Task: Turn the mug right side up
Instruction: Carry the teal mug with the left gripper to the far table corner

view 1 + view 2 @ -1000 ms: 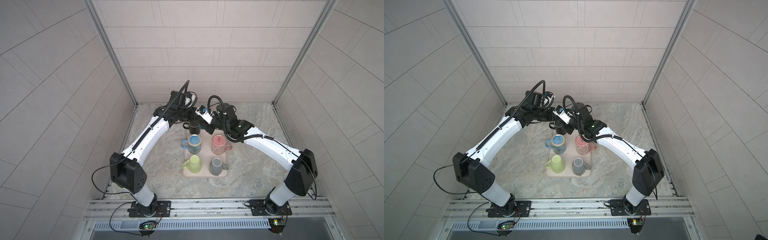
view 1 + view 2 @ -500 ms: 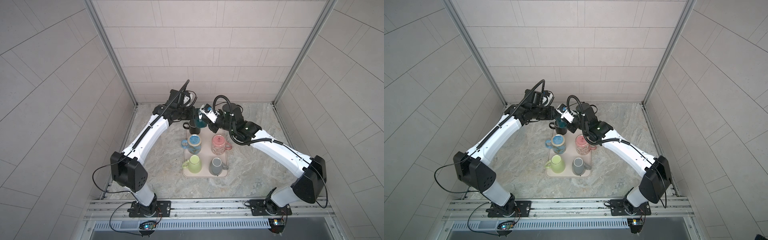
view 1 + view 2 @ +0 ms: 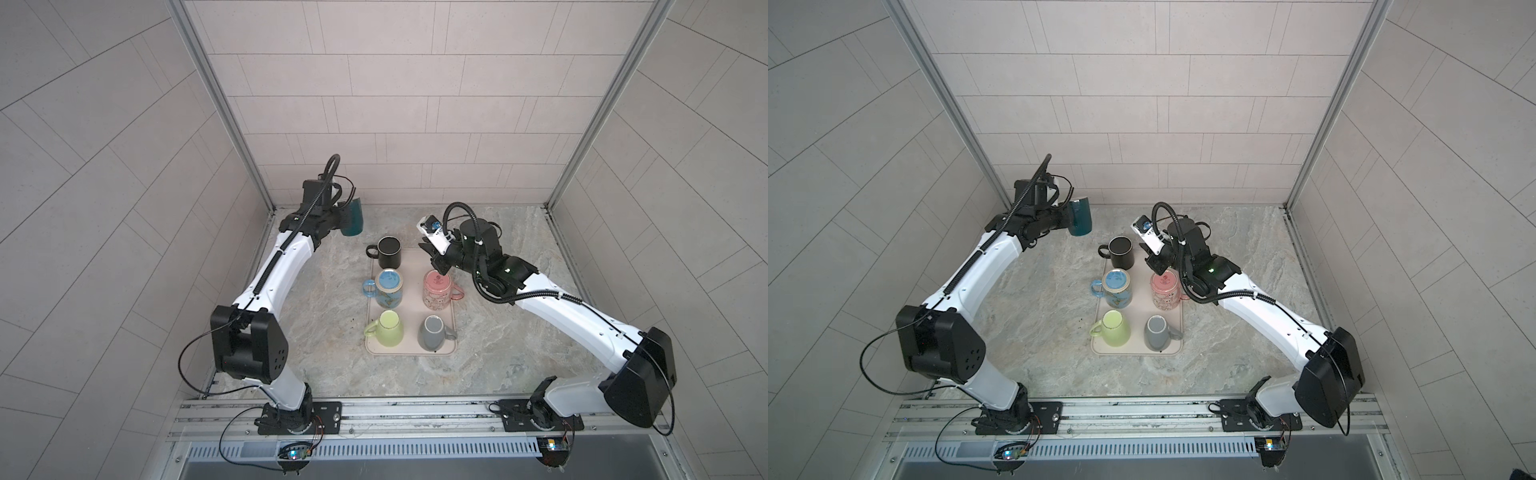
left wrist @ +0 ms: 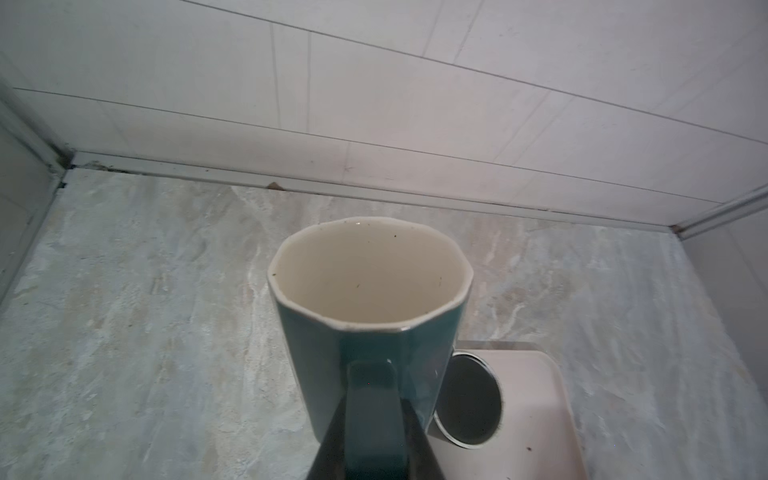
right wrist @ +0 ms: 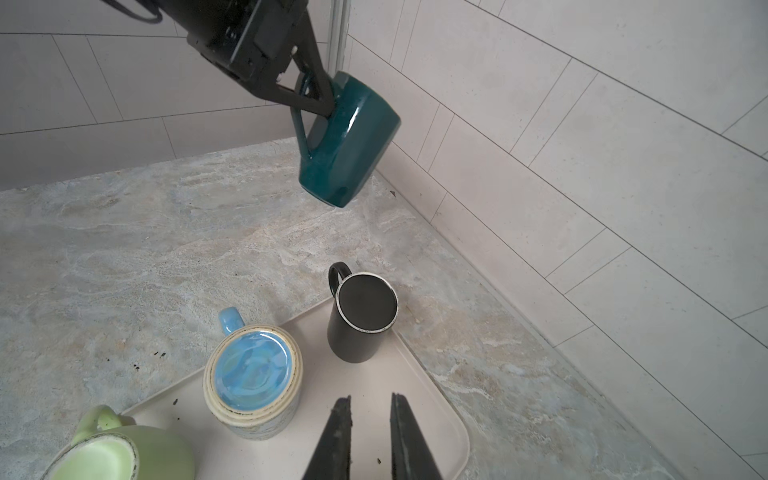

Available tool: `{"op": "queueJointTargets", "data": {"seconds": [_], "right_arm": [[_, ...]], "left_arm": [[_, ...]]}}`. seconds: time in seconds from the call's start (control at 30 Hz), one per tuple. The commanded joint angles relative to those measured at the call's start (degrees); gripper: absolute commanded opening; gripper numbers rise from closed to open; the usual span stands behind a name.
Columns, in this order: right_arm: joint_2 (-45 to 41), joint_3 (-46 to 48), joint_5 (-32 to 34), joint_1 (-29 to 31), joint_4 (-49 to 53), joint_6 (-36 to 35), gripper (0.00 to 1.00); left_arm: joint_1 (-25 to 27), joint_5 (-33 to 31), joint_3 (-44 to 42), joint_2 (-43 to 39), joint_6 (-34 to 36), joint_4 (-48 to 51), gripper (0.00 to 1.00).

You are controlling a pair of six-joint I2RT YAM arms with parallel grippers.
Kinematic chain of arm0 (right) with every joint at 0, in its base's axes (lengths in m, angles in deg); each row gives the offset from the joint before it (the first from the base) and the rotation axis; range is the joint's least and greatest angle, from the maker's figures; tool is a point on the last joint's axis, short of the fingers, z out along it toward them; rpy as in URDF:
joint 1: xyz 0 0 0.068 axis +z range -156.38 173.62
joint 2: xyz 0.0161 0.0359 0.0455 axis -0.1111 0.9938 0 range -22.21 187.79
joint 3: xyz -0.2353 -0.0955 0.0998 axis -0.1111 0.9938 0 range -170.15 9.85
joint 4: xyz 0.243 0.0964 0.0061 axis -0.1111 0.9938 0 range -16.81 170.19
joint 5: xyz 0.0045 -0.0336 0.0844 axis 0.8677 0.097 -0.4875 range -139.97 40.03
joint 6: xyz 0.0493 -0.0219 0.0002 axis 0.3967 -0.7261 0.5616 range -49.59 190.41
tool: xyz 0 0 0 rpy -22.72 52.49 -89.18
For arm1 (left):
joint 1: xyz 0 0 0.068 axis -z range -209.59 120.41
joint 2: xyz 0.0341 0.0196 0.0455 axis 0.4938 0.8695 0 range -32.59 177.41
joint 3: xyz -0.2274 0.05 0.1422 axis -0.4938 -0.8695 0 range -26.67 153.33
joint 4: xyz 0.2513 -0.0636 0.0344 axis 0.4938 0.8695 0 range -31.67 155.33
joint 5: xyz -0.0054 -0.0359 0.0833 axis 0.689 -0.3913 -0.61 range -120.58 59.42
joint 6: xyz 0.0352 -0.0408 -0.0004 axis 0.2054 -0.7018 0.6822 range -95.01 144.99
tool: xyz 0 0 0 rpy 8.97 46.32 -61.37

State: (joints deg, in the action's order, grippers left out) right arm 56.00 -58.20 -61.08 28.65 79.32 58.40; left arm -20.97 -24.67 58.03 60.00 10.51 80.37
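The mug [image 3: 353, 217] is teal with a cream inside and hangs in the air over the table's back left. My left gripper [image 3: 340, 212] is shut on its handle. In the left wrist view the mug [image 4: 370, 316] shows its open rim pointing up and away, with my left gripper [image 4: 372, 401] clamped on the handle. The right wrist view shows the mug [image 5: 347, 141] tilted, base lowermost. My right gripper [image 3: 436, 266] hovers above the tray's far right part. Its jaws stand a little apart and hold nothing [image 5: 371, 401].
A beige tray [image 3: 411, 316] lies mid-table with several mugs on it. A black mug [image 3: 389, 251] stands upright at its far left corner. A blue mug [image 3: 388, 286] and a pink mug [image 3: 437, 287] stand upside down. Tiled walls close in the back and sides.
The two grippers were together above the black mug. The left arm has carried the teal mug left and up, and the right gripper has drawn back to the right without it.
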Motion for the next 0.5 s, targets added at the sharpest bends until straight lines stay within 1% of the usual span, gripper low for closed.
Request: {"op": "queueJointTargets", "data": {"seconds": [0.0, 0.17, 0.47], "right_arm": [[-2.88, 1.12, 0.60, -1.06, -2.86, 1.67, 0.18], [-3.61, 2.62, 0.36, -2.24, -3.48, 2.52, 0.17], [-3.69, 4.50, -0.54, -3.72, -5.67, 4.42, 0.15]], "left_arm": [[-0.78, -4.86, -4.60, -2.27, 2.86, -15.98, 0.00], [-1.18, -8.50, -12.91, -1.58, 3.34, -29.15, 0.00], [-1.22, -13.90, -23.53, 1.85, 4.65, -50.58, 0.00]]}}
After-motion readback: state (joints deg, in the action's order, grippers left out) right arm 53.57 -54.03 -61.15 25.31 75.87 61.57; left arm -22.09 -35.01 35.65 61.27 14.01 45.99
